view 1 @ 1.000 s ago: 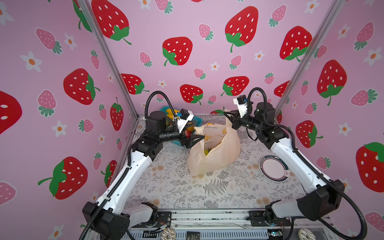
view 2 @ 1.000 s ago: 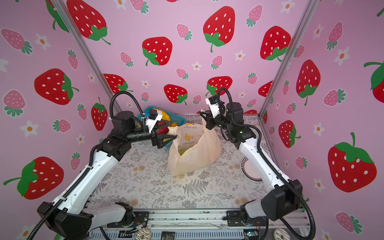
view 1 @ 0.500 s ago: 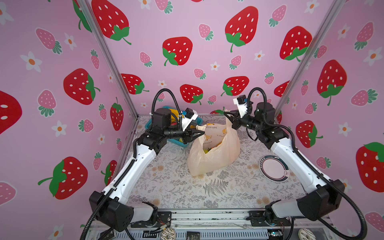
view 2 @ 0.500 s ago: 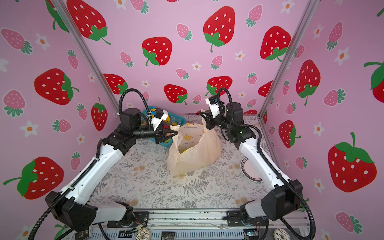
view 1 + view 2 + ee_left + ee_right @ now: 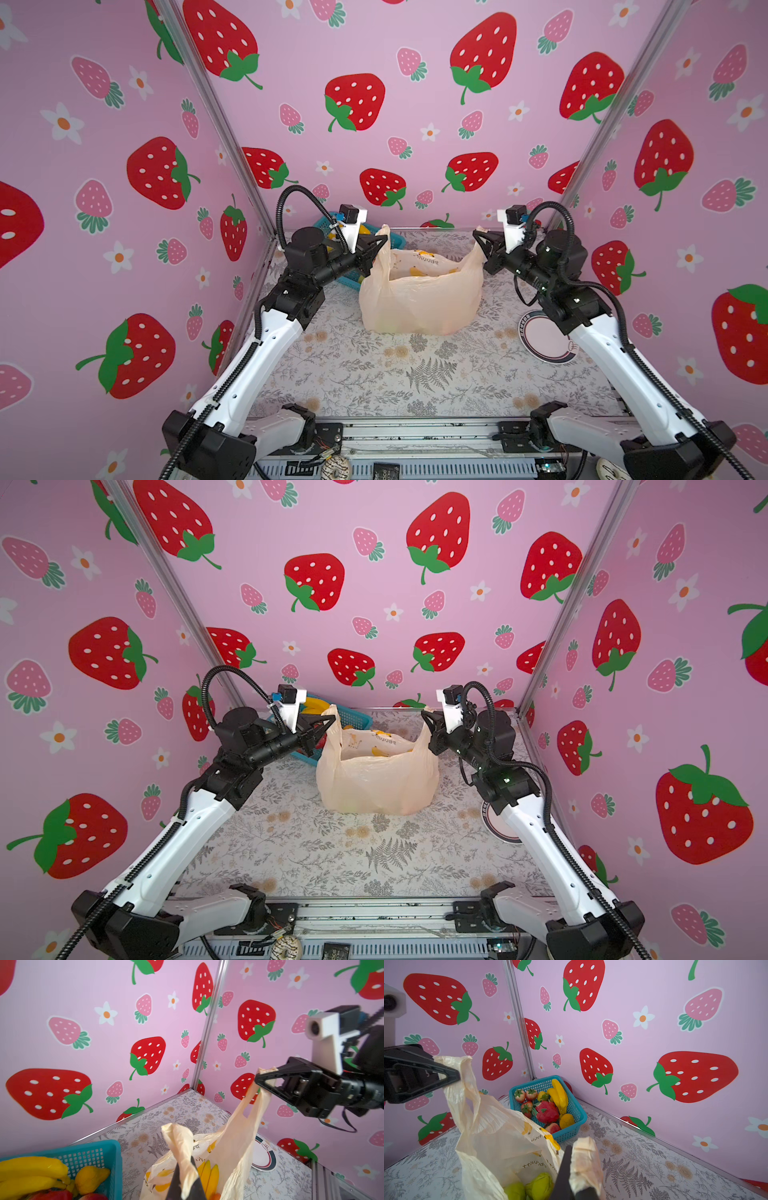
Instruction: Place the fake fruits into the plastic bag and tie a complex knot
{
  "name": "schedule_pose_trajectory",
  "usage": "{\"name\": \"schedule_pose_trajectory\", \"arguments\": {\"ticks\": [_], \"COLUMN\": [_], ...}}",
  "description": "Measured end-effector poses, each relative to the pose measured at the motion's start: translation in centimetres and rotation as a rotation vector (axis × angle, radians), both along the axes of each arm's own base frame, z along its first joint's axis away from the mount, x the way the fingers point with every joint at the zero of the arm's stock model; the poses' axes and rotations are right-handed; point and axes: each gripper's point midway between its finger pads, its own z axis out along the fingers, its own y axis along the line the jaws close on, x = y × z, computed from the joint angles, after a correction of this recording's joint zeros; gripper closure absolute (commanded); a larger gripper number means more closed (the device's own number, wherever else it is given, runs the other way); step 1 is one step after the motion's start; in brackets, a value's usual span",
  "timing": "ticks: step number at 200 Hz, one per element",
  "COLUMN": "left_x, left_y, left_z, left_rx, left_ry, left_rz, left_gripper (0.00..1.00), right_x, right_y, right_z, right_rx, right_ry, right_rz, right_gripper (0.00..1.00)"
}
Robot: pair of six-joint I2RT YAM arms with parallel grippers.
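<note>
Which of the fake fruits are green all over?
The two lumpy pears inside the plastic bag; those in the teal basket are yellow, red or pink, with green only on leaves.

The thin translucent plastic bag [image 5: 419, 299] is pale peach with yellow banana prints and dark lettering. The mesh plastic basket [image 5: 569, 1133] is teal; the table mat [image 5: 415, 374] shows grey ferns.

Pink strawberry walls [image 5: 291, 54], floral, perhaps papered, floor [image 5: 374, 374]
</note>
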Motion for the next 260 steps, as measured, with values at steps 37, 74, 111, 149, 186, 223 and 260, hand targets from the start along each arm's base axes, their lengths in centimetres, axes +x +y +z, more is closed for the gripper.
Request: {"name": "schedule_pose_trajectory", "arguments": {"ticks": [37, 74, 111, 149, 186, 223, 260], "left_x": [1.2, 1.4, 1.7, 1.3, 1.0, 0.9, 0.9], "left_y": [1.4, 1.8, 2.2, 2.4, 2.5, 2.4, 2.4], "left_z": [-0.9, -2.4, -2.9, -2.4, -2.3, -2.3, -2.3], "left_rx": [-0.04, -0.074, -0.099, -0.11, -0.114, -0.115, -0.116], "left_ry": [0.044, 0.099, 0.13, 0.122, 0.12, 0.123, 0.123], "left_rz": [0.065, 0.09, 0.11, 0.111, 0.111, 0.105, 0.104], "left_gripper": [1.0, 1.0, 1.0, 1.0, 1.0, 1.0, 1.0], "right_x": [1.0, 2.0, 1.2, -0.8, -0.2, 1.4, 2.4], "right_y": [0.1, 0.5, 0.0, -0.7, 0.8, 2.4, 3.4], "right_z": [-0.8, -1.2, -0.6, -1.0, -3.4, -5.4, -6.0], "right_rx": [0.004, -0.003, -0.006, -0.021, -0.076, -0.121, -0.106], "right_ry": [0.016, 0.038, 0.016, -0.021, -0.024, -0.043, -0.052], "right_rz": [-0.021, -0.028, -0.034, -0.017, 0.054, 0.108, 0.156], "right_gripper": [0.96, 0.68, 0.34, 0.1, 0.0, 0.13, 0.48]}}
